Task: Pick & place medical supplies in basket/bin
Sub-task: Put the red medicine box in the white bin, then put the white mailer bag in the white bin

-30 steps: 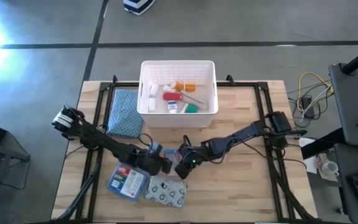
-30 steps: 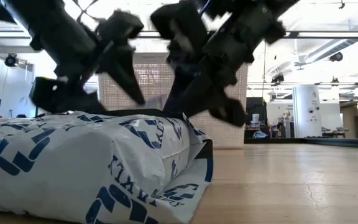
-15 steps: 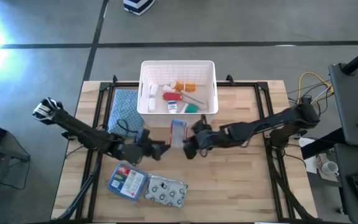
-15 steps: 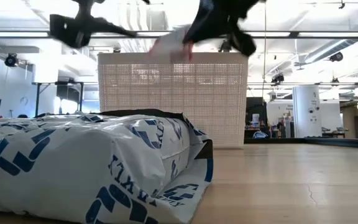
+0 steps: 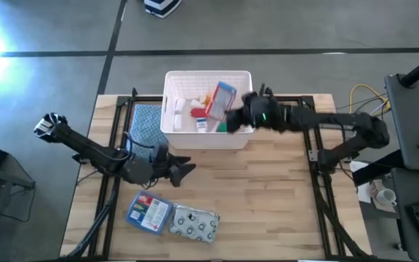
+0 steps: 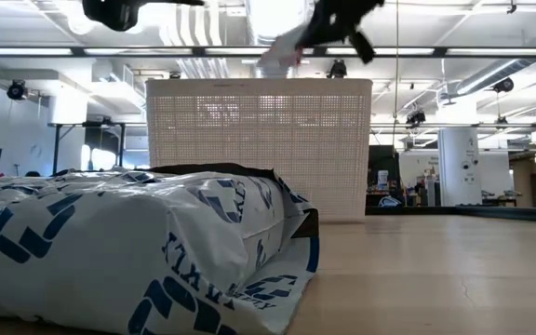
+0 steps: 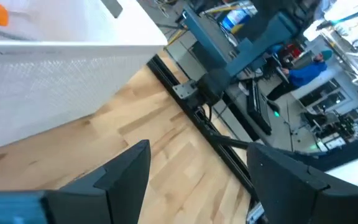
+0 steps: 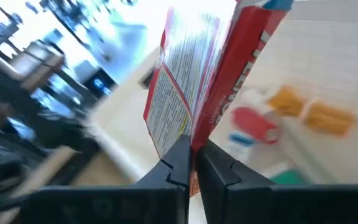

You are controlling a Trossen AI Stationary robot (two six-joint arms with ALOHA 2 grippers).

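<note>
Both right pincer (image 8: 191, 163) fingers clamp red-white packet (image 8: 213, 81) over basket (image 5: 172, 124).

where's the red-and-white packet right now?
High view: the red-and-white packet is pinched in the right gripper, held above the white basket toward its right half, over the supplies inside. The left gripper is open over bare table.

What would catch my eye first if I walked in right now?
Probably the right gripper holding a flat red, white and blue packet in the air above the white basket, where small supplies already lie. Next, the left gripper, jaws open and empty, over the bare wooden table in front of the basket, with a blue first-aid packet and a spotted pouch lying nearby.
</note>
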